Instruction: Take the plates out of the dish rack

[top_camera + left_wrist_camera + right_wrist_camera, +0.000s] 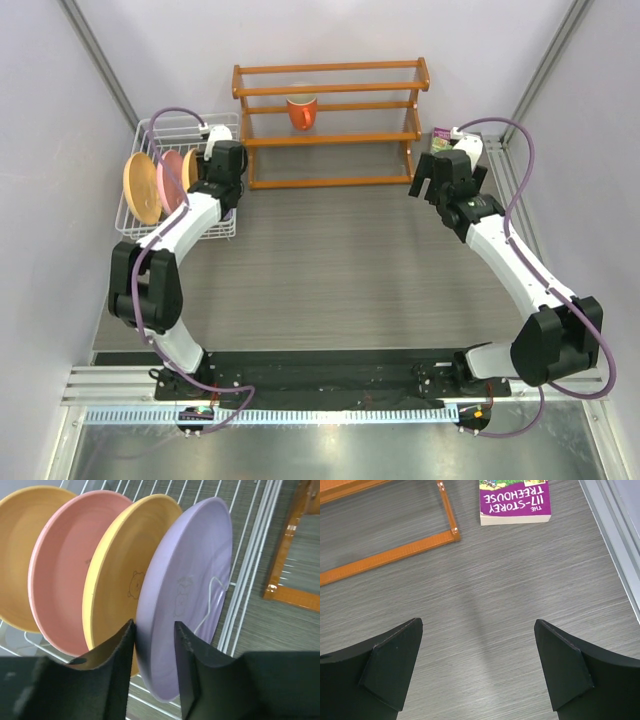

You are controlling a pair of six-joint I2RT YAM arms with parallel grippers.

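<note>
The grey tabletop (330,270) carries an orange-brown wooden shelf (330,140) at the back, with an orange-red mug (302,111) on one of its tiers. Left of it sits the white wire dish rack (248,575). It holds four matte round plates on edge in a row: outer orange-tan plate (20,550), pink plate (65,570), inner orange-tan plate (120,575) and lavender plate (190,595) (two bear faint line drawings). A purple book (515,502) lies near the shelf's right foot. My left pincer (154,630) straddles the lavender plate's upper rim at a narrow gap; I cannot tell whether it grips. My right pincer (478,622) hangs wide over the tabletop.
</note>
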